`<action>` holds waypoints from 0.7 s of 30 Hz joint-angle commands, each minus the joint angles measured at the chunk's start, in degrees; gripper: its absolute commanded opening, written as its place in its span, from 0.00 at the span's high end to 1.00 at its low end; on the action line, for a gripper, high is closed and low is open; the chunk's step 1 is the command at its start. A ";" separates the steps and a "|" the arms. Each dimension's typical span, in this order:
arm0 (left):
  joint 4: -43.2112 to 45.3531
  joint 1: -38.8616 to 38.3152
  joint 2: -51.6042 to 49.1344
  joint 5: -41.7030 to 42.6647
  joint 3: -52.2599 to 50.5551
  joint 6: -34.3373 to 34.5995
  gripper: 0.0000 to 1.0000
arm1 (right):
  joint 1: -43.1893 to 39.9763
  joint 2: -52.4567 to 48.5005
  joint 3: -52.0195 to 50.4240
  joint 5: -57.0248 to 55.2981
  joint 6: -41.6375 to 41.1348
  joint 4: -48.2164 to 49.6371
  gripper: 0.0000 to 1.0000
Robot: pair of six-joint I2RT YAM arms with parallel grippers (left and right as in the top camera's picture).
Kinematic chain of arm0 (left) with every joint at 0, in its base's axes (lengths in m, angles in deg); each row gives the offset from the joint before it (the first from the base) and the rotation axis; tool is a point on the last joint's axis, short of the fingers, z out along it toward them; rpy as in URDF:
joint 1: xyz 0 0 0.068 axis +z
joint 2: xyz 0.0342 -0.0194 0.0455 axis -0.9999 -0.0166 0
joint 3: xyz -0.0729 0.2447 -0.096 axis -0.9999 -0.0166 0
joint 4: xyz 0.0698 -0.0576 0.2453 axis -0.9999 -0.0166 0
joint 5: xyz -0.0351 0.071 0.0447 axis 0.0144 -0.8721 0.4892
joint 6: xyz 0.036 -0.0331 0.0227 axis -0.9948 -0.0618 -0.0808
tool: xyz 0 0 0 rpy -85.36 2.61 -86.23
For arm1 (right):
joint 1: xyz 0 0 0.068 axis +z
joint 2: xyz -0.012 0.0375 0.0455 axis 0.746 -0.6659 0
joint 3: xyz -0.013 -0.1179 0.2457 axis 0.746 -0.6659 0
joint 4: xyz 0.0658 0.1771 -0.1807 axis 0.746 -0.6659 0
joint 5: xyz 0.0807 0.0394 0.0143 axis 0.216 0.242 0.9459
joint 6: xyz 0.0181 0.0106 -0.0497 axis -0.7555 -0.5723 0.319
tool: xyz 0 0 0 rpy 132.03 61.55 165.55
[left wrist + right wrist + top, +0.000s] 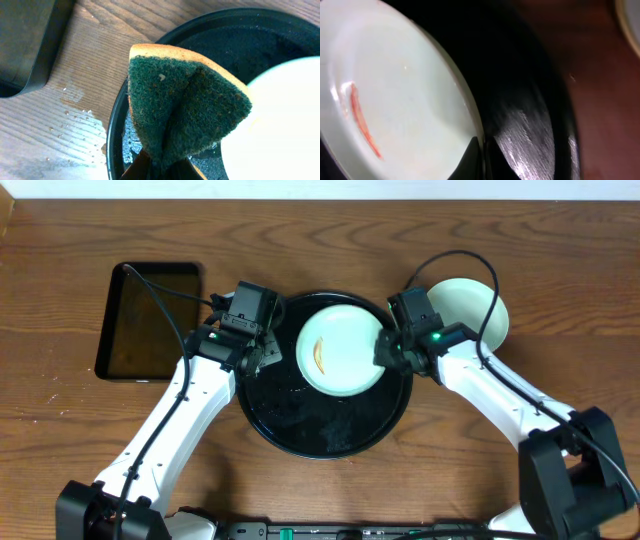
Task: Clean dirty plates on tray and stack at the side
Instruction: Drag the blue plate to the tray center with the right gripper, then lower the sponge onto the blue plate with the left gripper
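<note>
Wood tbl (60,430), water drops (75,97) beside blk tray (320,430).

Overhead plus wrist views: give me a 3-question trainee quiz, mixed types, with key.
1. True or false: the smeared plate lies in the round tray.
2. The left tool grips: A) a sponge B) a plate C) nothing.
3. Fill in: the right tool is shut on the smeared plate's ____.
Key: 1 false; 2 A; 3 rim.
</note>
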 commanded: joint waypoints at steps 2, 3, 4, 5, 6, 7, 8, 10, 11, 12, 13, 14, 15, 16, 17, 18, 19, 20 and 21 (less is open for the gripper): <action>0.33 0.11 -0.28 -0.24 -0.39 -0.33 0.92 | 0.83 -5.03 0.57 5.84 1.57 2.56 0.99; 0.50 0.11 -0.28 -0.24 -0.39 -0.33 0.92 | 0.83 -5.92 0.57 7.56 1.86 2.82 0.99; 0.74 0.11 -0.28 -0.24 -0.42 -0.33 0.92 | 0.83 -7.02 0.57 9.40 1.86 2.80 0.99; 0.98 0.11 -0.28 -0.20 -0.39 -0.33 0.92 | 0.81 -7.78 0.57 10.78 2.32 2.69 0.99; 1.38 0.11 -0.28 0.35 -0.42 -0.35 0.92 | 0.81 -8.39 0.57 12.37 3.23 2.64 0.99; 2.16 0.11 -0.28 2.10 -0.42 -0.39 0.92 | 0.83 -9.20 0.57 14.25 4.22 2.73 0.99; 2.93 0.11 -0.28 4.00 -0.42 -0.85 0.92 | 0.81 -9.68 0.57 15.54 4.35 2.75 0.99; 5.44 0.00 -0.31 8.98 -0.42 -3.02 0.92 | 0.81 -10.58 0.57 17.88 4.37 3.17 0.99; 6.40 -0.09 -0.37 10.27 -0.39 -3.37 0.92 | 0.83 -10.71 0.57 18.56 4.37 3.28 0.99; 7.28 -0.24 -0.39 10.69 -0.42 -3.39 0.92 | 0.81 -10.82 0.57 18.58 4.35 3.37 0.99; 8.13 -0.42 -0.61 10.67 -0.42 -3.37 0.92 | 0.83 -10.95 0.57 18.51 4.35 3.56 0.99; 9.03 -0.66 -0.81 10.67 -0.42 -3.37 0.92 | 0.83 -10.95 0.59 18.51 4.35 3.93 0.99; 9.49 -0.83 -1.07 10.67 -0.42 -3.37 0.92 | 0.83 -10.95 0.68 18.29 4.35 4.31 0.99; 10.05 -1.07 -1.55 10.69 -0.42 -3.37 0.92 | 0.83 -10.95 0.98 17.64 4.35 4.35 0.99; 10.32 -1.27 -1.84 10.69 -0.42 -3.34 0.92 | 0.79 -10.95 1.49 16.76 4.37 4.04 0.99; 10.43 -1.44 -2.25 10.69 -0.42 -3.34 0.92 | 0.70 -10.95 2.23 15.69 4.37 3.30 0.99; 10.45 -1.73 -2.71 10.73 -0.42 -3.34 0.92 | 0.52 -10.99 3.63 14.62 4.44 1.77 0.99; 10.40 -1.92 -3.13 10.75 -0.42 -3.34 0.92 | 0.37 -11.17 4.90 14.21 4.92 0.61 0.99; 10.38 -2.16 -3.63 11.13 -0.42 -3.39 0.92 | 0.17 -11.37 6.36 14.16 5.75 -0.50 0.99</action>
